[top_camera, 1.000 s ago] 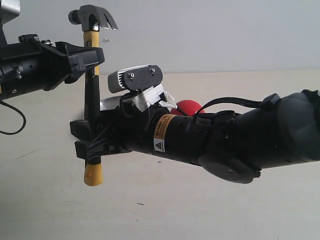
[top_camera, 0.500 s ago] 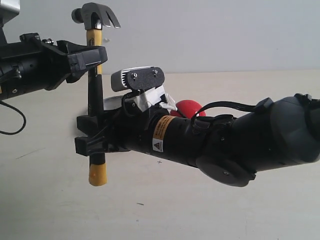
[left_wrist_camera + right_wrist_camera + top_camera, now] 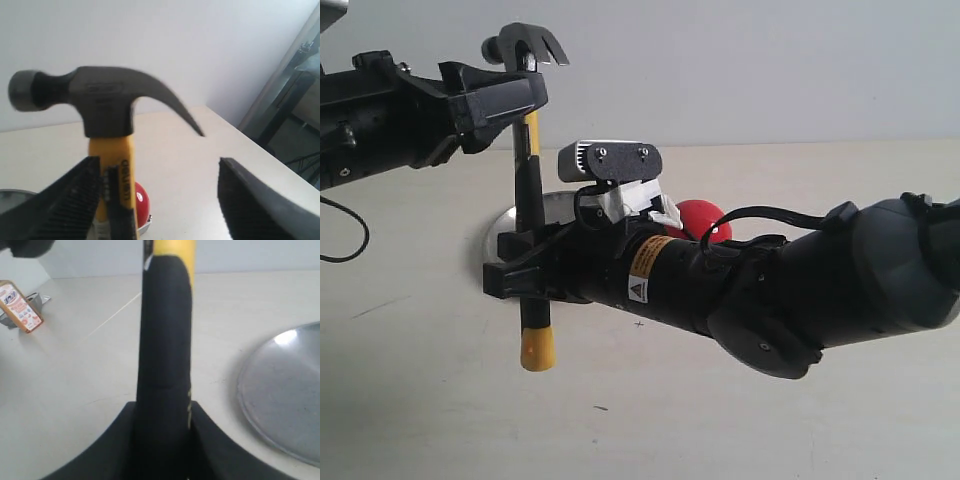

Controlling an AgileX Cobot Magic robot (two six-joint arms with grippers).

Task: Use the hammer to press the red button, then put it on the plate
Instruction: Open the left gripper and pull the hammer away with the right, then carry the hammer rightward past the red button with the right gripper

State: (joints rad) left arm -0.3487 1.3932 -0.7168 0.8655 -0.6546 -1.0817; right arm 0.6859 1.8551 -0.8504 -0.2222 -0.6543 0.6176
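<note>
The hammer (image 3: 530, 190) stands upright in the air, its dark head (image 3: 95, 100) at the top and its yellow butt at the bottom. My right gripper (image 3: 520, 278) is shut on the black handle (image 3: 165, 350) low down. My left gripper (image 3: 523, 97) is up by the yellow neck (image 3: 117, 167); it is open, with one finger (image 3: 65, 200) beside the neck and the other (image 3: 260, 200) far off. The red button (image 3: 700, 218) sits on the table behind my right arm, partly hidden. The silver plate (image 3: 505, 220) lies behind the hammer, left of the button.
The light table (image 3: 420, 400) stretches in front of and around the arms. An orange and white box (image 3: 17, 305) stands on it, seen only in the right wrist view. The plate (image 3: 285, 400) lies close beside the held handle there.
The hammer and both grippers have shifted right, and the hammer leans slightly. More of the plate shows to the hammer's left.
</note>
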